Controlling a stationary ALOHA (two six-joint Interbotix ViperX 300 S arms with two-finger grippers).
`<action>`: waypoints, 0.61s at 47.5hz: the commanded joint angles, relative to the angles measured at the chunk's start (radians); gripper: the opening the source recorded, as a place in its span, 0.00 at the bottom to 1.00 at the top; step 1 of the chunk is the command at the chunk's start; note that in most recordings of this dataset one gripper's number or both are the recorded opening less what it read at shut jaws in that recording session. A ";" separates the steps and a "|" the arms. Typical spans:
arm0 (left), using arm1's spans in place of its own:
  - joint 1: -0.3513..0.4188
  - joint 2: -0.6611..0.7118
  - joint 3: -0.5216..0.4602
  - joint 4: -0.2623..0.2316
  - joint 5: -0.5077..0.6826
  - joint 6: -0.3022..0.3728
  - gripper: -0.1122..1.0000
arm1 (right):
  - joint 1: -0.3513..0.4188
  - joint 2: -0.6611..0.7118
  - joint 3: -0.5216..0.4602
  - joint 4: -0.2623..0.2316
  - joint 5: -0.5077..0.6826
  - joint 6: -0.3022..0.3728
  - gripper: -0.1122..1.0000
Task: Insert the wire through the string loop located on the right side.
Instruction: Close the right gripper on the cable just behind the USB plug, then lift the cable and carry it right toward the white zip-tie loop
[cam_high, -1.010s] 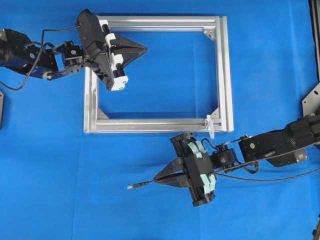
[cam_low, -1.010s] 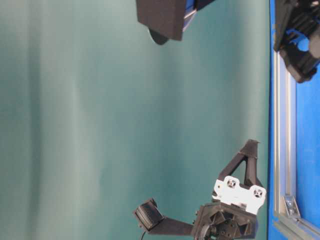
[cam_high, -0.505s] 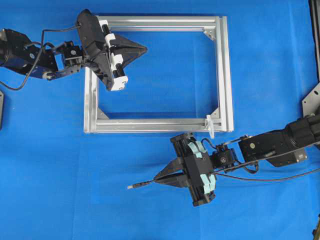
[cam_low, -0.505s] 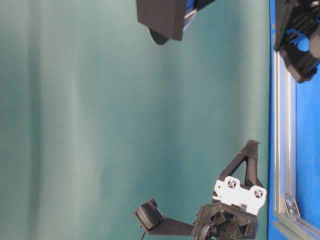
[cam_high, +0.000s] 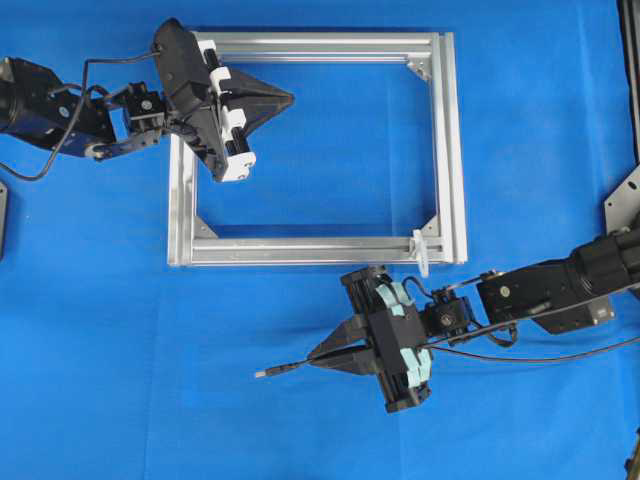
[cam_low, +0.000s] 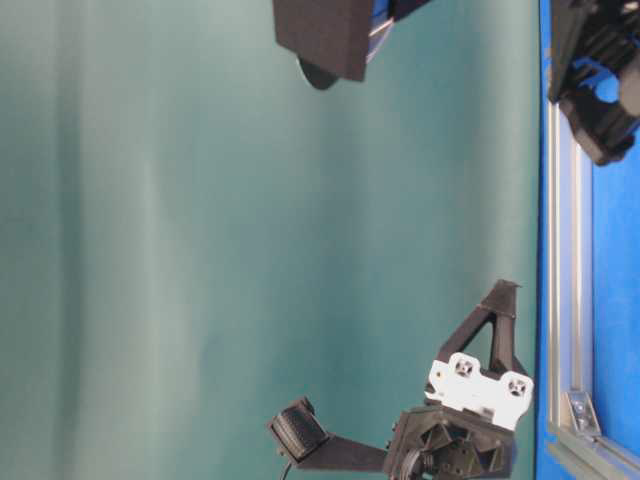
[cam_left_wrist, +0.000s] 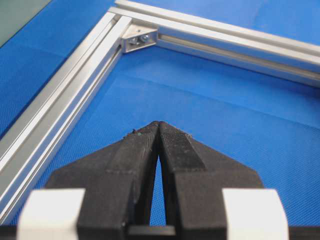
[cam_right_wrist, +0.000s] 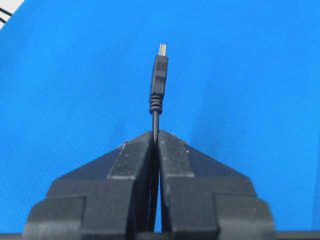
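Right hand (cam_high: 318, 358), black with teal-padded fingers, sits on the near side of the blue cloth tabletop (cam_high: 540, 130), outside the rectangular silver aluminium frame (cam_high: 449, 140), pointing left. Jaws fully clamped on the thin black wire with the small dark plug and silvery tip (cam_high: 283, 369). Right wrist view: cable pinched between the two black fingertips (cam_right_wrist: 135, 155), plug sticking straight out past them, clear of the cloth surface as far as can be told. Overhead: plug end lies to the left of the hand, rest of the wire trails off right past the arm.

Tiny white translucent string loop (cam_high: 421, 250) stands on the near bar of the frame, close to its right corner, next to the silver corner bracket (cam_high: 432, 222). It's just on the far side of the right hand's body and to the right of the fingertips. Wire is not through it; plug points away from it.

Left hand (cam_high: 290, 98), black with white blocks, hangs over the frame's far-left corner region, tips pointing right into the frame interior. Jaws pressed together, nothing between them (left wrist view (cam_left_wrist: 159, 126)).

Table-level view adds only arm parts against a green backdrop.
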 joint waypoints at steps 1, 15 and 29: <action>0.000 -0.029 -0.006 0.003 -0.011 0.000 0.10 | 0.002 -0.032 -0.014 0.002 -0.003 -0.003 0.06; 0.000 -0.029 -0.006 0.003 -0.011 0.000 0.10 | 0.014 -0.104 0.055 0.012 0.048 0.002 0.06; -0.002 -0.031 -0.002 0.003 -0.017 0.000 0.10 | 0.048 -0.264 0.249 0.100 0.057 0.002 0.06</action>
